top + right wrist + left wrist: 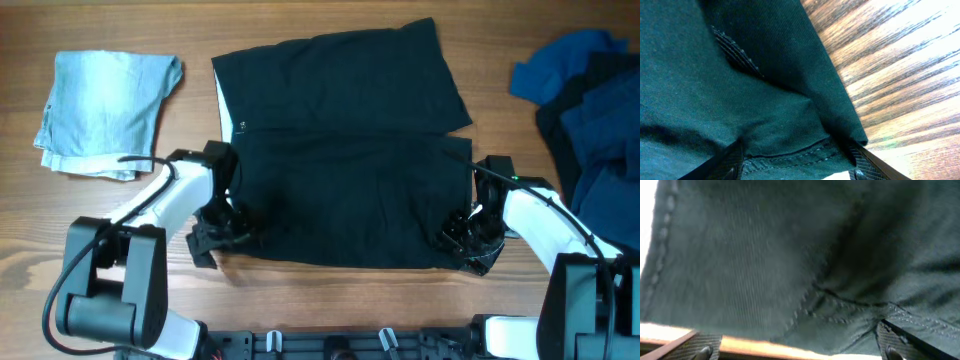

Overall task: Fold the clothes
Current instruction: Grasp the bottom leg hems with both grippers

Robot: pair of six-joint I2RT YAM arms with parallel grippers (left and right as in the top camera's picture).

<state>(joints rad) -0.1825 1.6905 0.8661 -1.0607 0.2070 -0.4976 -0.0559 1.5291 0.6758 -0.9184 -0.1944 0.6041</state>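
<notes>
The black shorts (340, 150) lie spread on the wooden table, folded over so that a second layer covers the near half. My left gripper (225, 232) is at their near left corner. In the left wrist view it (797, 347) stands wide open, with a stitched seam of the shorts (790, 255) reaching between the fingers from the right. My right gripper (465, 238) is at the near right corner. In the right wrist view it (799, 165) straddles the hem of the shorts (715, 75), and cloth fills the gap between its spread fingers.
A folded pale blue denim piece (105, 110) lies at the far left. A heap of royal-blue and navy garments (590, 110) sits at the right edge. Bare wooden table (330, 290) runs along the front, before the arm bases.
</notes>
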